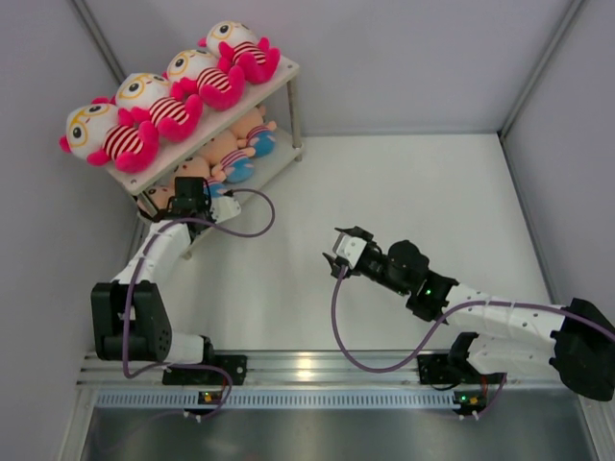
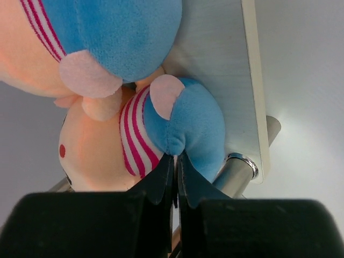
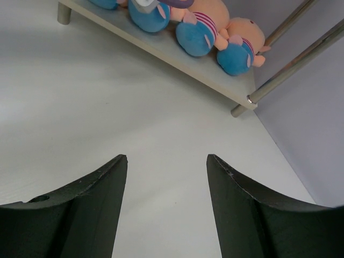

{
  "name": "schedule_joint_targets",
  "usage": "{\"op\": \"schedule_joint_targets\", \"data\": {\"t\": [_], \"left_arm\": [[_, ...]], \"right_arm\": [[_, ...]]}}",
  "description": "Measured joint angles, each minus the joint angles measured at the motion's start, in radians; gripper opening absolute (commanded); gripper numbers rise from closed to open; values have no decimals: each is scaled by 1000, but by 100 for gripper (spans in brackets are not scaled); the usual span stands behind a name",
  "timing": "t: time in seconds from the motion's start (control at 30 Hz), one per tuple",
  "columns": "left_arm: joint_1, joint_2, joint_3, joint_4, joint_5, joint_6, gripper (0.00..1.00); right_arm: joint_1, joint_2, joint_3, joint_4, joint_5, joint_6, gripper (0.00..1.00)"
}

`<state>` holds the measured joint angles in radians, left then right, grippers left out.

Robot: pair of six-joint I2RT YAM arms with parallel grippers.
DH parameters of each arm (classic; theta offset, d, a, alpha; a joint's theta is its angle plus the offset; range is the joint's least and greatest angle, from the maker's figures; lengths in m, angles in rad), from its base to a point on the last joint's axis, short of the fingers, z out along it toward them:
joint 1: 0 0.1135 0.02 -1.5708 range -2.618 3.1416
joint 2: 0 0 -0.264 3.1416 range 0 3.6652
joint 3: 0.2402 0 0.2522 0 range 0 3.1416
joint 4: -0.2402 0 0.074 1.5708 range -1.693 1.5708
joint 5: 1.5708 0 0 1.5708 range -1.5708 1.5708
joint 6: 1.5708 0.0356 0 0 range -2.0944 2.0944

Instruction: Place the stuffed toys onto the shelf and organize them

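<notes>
The shelf (image 1: 284, 70) stands at the back left. Four white-headed, pink-limbed toys (image 1: 159, 104) sit in a row on its top board. Peach-faced toys in blue pants (image 1: 233, 151) lie on the lower board. My left gripper (image 1: 187, 194) is at the near end of the lower board. In the left wrist view its jaws (image 2: 176, 157) are shut, pinching the blue pants of the end peach-faced toy (image 2: 185, 118), with another such toy (image 2: 118, 32) beside it. My right gripper (image 1: 341, 252) is open and empty over the table (image 3: 166, 161).
The shelf's metal leg (image 2: 240, 171) is just right of my left fingers, at the corner of the lower board (image 2: 236, 80). The right wrist view shows the lower board (image 3: 215, 78) with peach-faced toys (image 3: 196, 32) and thin legs (image 3: 293, 59). Grey walls enclose the white table (image 1: 404, 192).
</notes>
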<state>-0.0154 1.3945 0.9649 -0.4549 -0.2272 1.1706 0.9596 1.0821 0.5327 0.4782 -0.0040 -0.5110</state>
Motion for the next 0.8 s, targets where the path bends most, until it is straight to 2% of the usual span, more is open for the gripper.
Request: {"op": "schedule_joint_targets", "data": {"t": [0.07,0.1,0.13,0.37,0.53,0.67,0.8], "left_arm": [[0,2,0,3,-1,13,40],[0,2,0,3,-1,17,63],[0,2,0,3,-3,15,68],[-2,-3,0,8,-21,-35,71],[-40,-18,68,-67,-13,-170,72],[-106,-59,180,-180,76,-313,83],[-150,-160,239,-262,210,-464,87]], "right_arm": [[0,0,0,0,0,0,62],[0,0,0,0,0,1,62],[0,0,0,0,0,2,63],[0,31,13,-7,58,36,67],[-8,132,107,-80,146,96,67],[-50,166,155,-140,188,174,68],[-132,166,171,-194,206,277,69]]}}
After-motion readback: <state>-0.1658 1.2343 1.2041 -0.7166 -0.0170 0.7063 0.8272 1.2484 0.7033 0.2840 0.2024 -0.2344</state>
